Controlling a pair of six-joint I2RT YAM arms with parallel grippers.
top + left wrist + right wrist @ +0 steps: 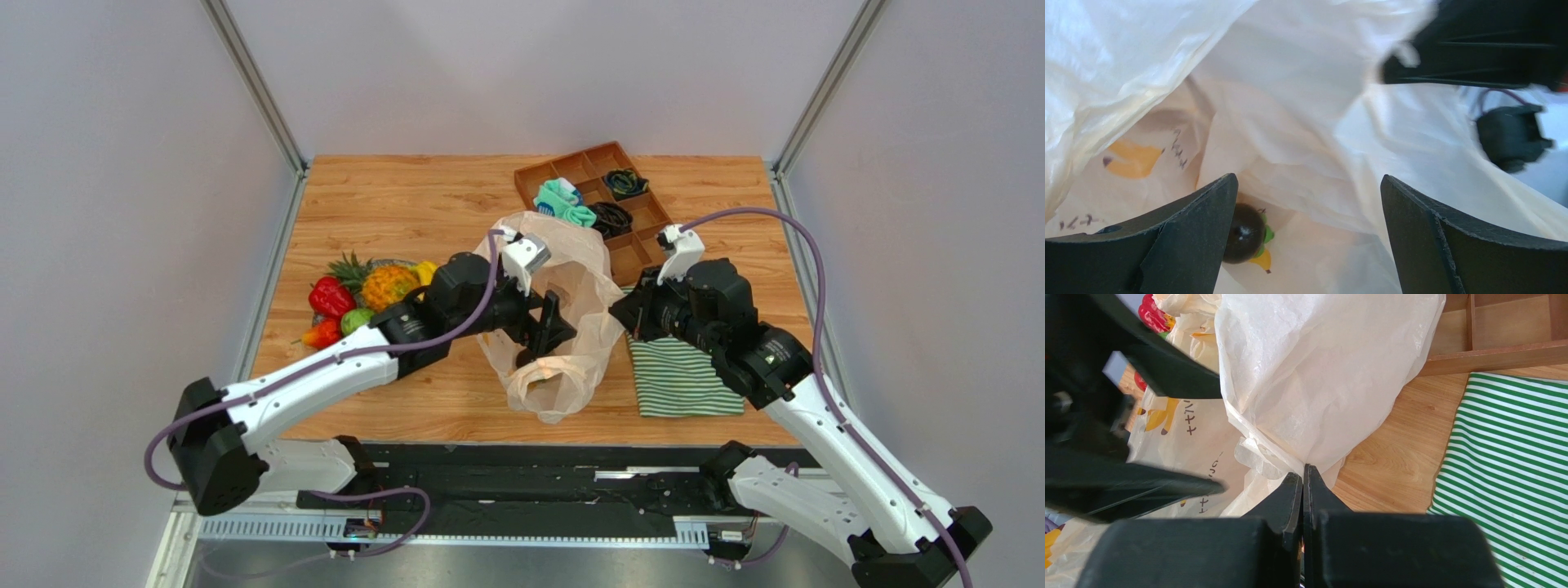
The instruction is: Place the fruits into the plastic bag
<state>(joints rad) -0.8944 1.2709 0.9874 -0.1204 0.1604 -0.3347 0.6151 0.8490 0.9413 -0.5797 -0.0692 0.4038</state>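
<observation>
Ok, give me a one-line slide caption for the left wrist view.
Open left gripper inside the plastic bag, with a dark fruit lying at the bottom.

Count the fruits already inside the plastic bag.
1: a dark round fruit deep in the plastic bag, seen between the fingers of the open left gripper. Folds may hide more; a pile of fruits sits outside, left of the bag.

Crinkly translucent plastic bag point(1321, 373), glossy dark fruit point(1244, 233), perhaps plastic.
</observation>
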